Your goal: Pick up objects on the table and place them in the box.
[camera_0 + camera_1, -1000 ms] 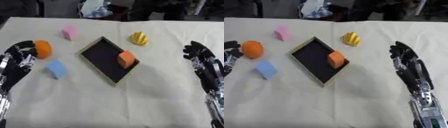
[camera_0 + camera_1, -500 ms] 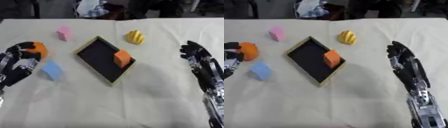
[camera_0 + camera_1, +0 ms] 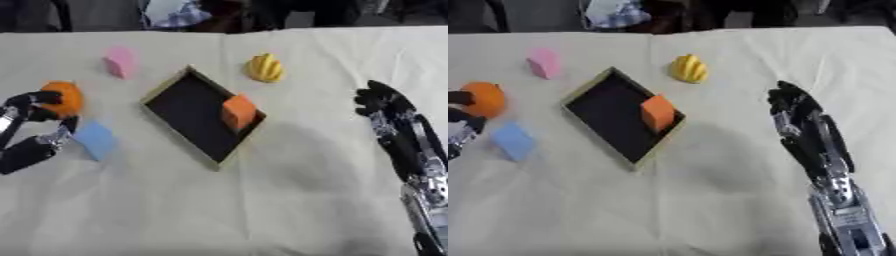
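On a cream-covered tabletop [image 3: 262, 200], the robot's left hand [image 3: 39, 125] is open in front of an orange ball-like object [image 3: 63, 98] at the left edge, the orange shape showing just above and beside the dark fingers. A light blue block [image 3: 94, 140] lies just to the right of that hand, close to its lower fingers. Farther right sits the shallow black box [image 3: 188, 112] with pale rim, turned cornerwise, with an orange cube [image 3: 237, 112] resting inside against its right-hand wall. A pink block [image 3: 120, 62] lies beyond the left hand, toward the far side. The right hand [image 3: 798, 112] hovers with fingers straight and holding nothing, well right of the box; a yellow ridged object [image 3: 265, 68], possibly a toy fruit, lies beyond it and to its left.
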Controlling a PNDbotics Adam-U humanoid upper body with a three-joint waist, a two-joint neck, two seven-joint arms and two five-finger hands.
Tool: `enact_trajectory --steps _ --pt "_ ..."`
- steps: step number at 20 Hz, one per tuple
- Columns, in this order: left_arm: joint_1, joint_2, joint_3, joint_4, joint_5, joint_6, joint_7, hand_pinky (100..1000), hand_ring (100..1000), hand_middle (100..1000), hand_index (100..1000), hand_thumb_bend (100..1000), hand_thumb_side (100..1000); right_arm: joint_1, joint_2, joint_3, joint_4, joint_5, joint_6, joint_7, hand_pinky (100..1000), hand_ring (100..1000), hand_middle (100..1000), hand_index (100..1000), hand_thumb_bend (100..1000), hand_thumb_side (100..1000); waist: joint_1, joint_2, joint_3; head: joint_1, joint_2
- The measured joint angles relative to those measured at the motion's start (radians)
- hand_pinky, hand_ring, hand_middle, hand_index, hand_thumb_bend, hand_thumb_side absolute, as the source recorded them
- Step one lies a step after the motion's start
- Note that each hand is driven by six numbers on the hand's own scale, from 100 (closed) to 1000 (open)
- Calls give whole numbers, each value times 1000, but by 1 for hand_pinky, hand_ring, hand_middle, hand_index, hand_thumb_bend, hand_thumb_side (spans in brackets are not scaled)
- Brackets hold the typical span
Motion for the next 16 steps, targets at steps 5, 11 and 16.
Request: enact_trajectory --steps 5,11,16 --pt "0 6 0 1 -5 1 -4 805 714 769 872 304 525 0 -3 0 0 0 0 0 816 832 775 891 100 583 1 0 0 0 0" --pt "0 8 -3 6 -7 4 -7 814 739 791 884 406 476 -1 -3 0 0 0 0 0 815 831 775 891 100 587 4 0 -4 0 0" --pt "-65 75 -74 85 -64 33 -54 814 739 791 885 402 469 -4 -4 1 0 1 0 0 815 831 775 891 100 587 17 0 -16 2 0"
